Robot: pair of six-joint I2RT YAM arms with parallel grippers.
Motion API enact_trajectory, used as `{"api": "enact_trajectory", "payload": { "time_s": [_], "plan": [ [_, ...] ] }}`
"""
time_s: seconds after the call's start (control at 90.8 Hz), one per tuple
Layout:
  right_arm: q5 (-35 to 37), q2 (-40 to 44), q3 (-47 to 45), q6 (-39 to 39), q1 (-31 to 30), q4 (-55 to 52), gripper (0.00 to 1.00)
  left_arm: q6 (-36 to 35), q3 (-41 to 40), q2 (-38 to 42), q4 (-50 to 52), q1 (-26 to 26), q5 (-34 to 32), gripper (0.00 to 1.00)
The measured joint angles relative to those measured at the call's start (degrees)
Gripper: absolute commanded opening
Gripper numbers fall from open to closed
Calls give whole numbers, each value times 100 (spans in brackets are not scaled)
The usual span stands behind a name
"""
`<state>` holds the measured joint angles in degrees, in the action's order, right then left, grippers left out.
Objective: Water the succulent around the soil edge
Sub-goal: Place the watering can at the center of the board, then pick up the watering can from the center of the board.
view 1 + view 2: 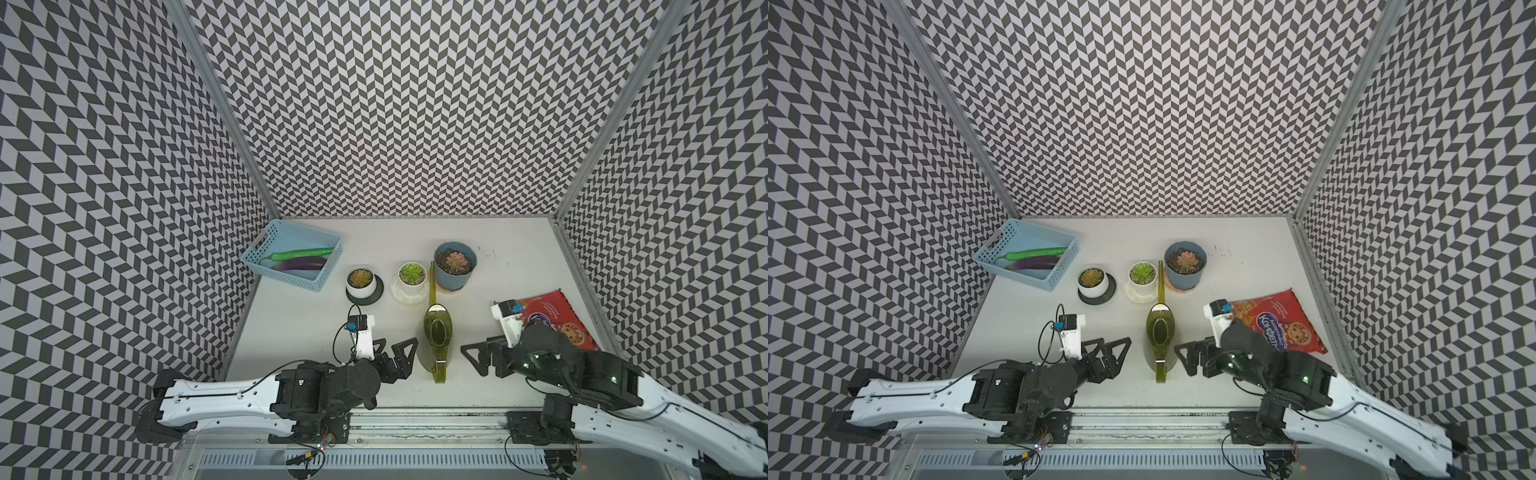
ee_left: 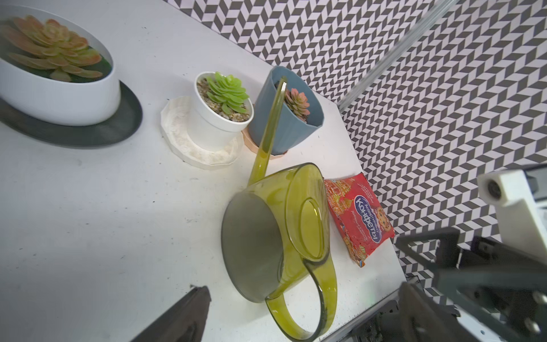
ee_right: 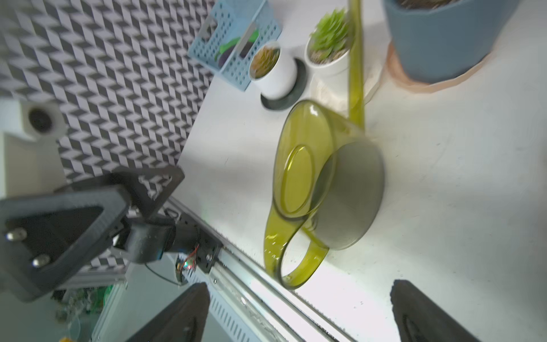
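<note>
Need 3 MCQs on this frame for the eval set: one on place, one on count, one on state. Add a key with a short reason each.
1. Where is the watering can?
A. In the blue basket
B. On the table, between the left claw and the right claw
C. On top of the red candy bag

2. How many pots hold a succulent?
A. Two
B. Three
C. Four

3. What state is the left claw in?
A. Shut on the can's handle
B. Shut on a pot
C. Open, holding nothing

Key:
1 B, the can stands upright on the table with a claw on each side.
2 B, there is a white pot on a dark saucer, a white pot on a white saucer and a blue pot.
3 C, its jaws stand apart beside the can, clear of it.
</note>
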<state>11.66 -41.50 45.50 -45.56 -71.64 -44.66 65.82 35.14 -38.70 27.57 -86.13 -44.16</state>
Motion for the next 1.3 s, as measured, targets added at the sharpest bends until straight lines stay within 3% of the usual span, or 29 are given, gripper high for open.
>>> {"api": "enact_trajectory", "payload": {
  "time_s": [0.11, 0.198, 0.441, 0.771, 1.013, 1.3],
  "plan": [
    [695, -1091, 531, -398, -1327, -28, 100, 229, -46, 76, 264, 0, -87, 100],
    [901, -1521, 586, -566, -1565, 61, 99, 365, -109, 157, 413, 0, -116, 100],
    [1161, -2035, 306, -894, -1574, 146, 99, 608, -380, 358, 492, 0, -118, 100],
    [2127, -3230, 398, -1307, -1574, 50, 85, 629, -487, 396, 466, 0, -203, 100],
    [2463, -2892, 61, -1539, -1360, -120, 72, 632, -682, 597, 439, 0, -275, 100],
    [2409, -2597, -367, -1174, -785, 234, 53, 636, -686, 610, 420, 0, -297, 100]
  ]
}}
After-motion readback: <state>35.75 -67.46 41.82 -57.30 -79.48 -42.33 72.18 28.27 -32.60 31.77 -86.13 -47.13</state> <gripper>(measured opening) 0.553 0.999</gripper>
